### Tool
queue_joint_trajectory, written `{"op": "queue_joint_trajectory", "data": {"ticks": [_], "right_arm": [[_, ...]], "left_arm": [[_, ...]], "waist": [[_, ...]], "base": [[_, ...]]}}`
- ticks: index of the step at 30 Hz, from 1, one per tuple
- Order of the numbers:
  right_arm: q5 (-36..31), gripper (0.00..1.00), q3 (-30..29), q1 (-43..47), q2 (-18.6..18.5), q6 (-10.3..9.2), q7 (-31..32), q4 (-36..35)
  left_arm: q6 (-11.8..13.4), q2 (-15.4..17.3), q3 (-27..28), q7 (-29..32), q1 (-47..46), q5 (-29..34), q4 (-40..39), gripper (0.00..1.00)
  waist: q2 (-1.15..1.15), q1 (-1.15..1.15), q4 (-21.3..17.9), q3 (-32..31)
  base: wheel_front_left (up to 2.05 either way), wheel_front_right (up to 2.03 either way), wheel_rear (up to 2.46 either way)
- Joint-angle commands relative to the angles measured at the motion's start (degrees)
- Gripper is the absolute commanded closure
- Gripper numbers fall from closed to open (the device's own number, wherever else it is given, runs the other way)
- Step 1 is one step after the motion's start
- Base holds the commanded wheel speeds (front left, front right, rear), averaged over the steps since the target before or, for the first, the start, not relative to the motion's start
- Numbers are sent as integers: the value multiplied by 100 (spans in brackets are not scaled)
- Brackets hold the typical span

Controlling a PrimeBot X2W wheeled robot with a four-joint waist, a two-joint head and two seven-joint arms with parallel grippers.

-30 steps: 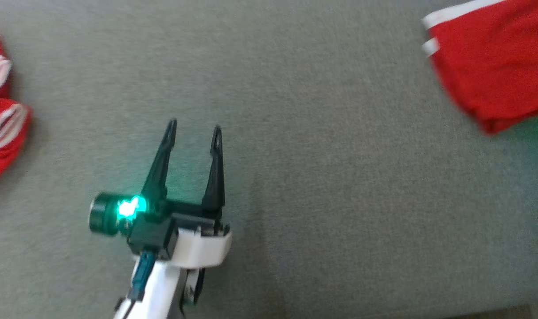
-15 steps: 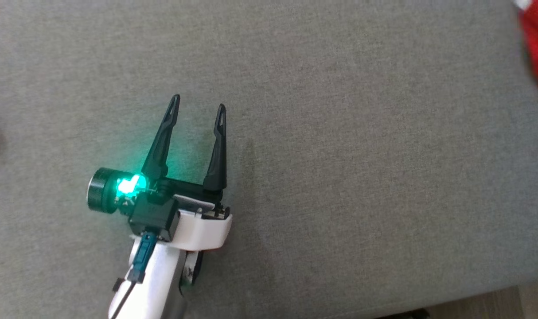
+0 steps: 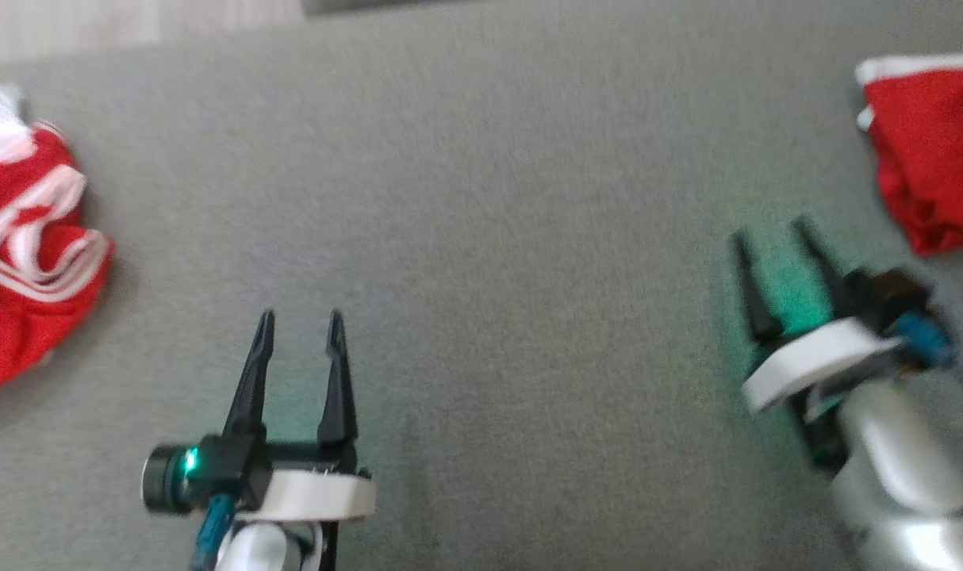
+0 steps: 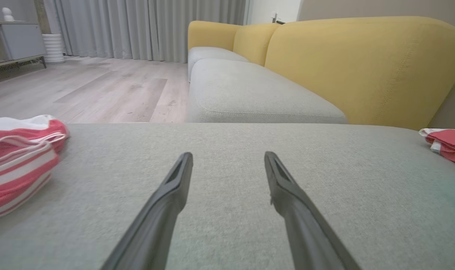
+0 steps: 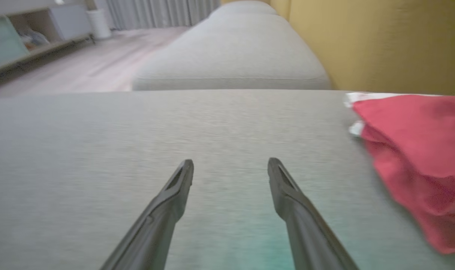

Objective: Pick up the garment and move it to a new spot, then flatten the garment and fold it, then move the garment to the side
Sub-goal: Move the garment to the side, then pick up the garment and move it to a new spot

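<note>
A folded red garment with white trim lies at the far right of the grey cushion. My right gripper is open just left of it and apart from it, with nothing between its fingers. The right wrist view shows the garment to the right of the open gripper. My left gripper hovers open and empty over bare cushion. A crumpled red and white striped garment lies at the far left, also seen in the left wrist view left of the open left gripper.
Beyond the cushion's far edge are a second grey seat and a yellow sofa back. Wood floor, curtains and a low cabinet lie further off to the left.
The head camera has swung, so the whole picture has shifted. My right gripper has come into view, open beside the folded red garment. My left gripper stays open.
</note>
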Motion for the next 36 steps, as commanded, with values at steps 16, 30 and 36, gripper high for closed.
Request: {"op": "queue_joint_trajectory", "data": {"ticks": [16,30,36], "right_arm": [[-425,0,-527,2330,1055,-5,-80,-2071],[-331,0,-679,2970,1106,-5,-81,-2165],[-371,0,-686,2977,1106,-5,-81,-2150]], "left_arm": [[-5,-12,693,-29,1240,170,-343,0],[-103,-12,805,-29,1655,375,-313,0],[-80,-12,792,-29,1637,376,-290,0]], "waist": [[0,1,578,-1958],[0,1,688,-2355],[0,1,693,-2318]], "base": [[0,0,0],[0,0,0],[0,0,0]]}}
